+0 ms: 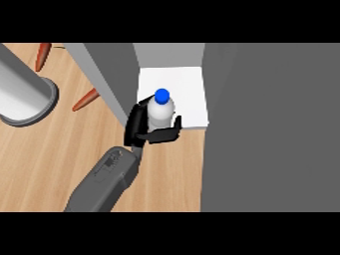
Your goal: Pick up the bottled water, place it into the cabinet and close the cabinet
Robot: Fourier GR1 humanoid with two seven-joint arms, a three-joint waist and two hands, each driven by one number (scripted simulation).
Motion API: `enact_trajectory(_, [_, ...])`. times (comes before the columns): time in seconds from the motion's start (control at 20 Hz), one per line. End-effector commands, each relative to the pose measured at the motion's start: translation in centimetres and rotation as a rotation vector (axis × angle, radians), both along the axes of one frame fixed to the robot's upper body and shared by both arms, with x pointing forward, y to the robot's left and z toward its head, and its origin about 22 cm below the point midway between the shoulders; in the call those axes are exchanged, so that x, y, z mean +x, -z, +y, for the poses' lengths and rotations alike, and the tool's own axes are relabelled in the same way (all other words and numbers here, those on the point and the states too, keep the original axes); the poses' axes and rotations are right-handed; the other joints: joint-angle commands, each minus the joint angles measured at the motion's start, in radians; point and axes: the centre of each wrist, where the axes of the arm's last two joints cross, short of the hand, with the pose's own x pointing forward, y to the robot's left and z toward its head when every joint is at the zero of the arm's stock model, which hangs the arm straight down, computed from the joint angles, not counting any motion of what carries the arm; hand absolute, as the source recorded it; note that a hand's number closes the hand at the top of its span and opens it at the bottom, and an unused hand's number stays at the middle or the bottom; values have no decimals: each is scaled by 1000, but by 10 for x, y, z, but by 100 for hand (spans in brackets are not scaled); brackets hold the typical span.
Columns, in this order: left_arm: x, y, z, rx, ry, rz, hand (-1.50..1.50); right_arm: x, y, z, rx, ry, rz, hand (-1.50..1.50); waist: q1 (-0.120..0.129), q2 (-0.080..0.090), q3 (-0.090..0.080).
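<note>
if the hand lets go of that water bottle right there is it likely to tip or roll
The bottled water stands upright, tall and narrow with a blue cap, so a sideways nudge could probably tip it. Its round body would then likely roll. It sits near the white cabinet shelf's front edge, and the hand curled around it steadies it.

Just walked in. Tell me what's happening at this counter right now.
One robot hand is curled round the bottled water, holding it upright with its blue cap up at the front edge of the open cabinet's white shelf. The bottle is not released yet. The other hand is out of view.
</note>
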Motion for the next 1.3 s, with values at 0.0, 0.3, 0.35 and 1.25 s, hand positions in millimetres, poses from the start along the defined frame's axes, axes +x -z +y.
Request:
enact_trajectory(0.0, [27, -35, -23, 30, -33, -10, 150, 4, -17, -3, 32, -1, -46, -150, -5, 4, 0])
enact_trajectory(0.3, [44, -31, -20, 28, -84, 84, 150, -6, -24, -7, 53, -39, -23, -150, -30, 10, -1])
enact_trajectory(0.35, [54, -57, -31, -16, -115, 90, 150, 0, -21, -5, 76, -30, -47, -150, -28, 13, 0])
enact_trajectory(1.25, [84, -43, -7, 454, -510, 15, -150, -1, -9, -22, 18, -70, -45, -150, -48, 29, 0])
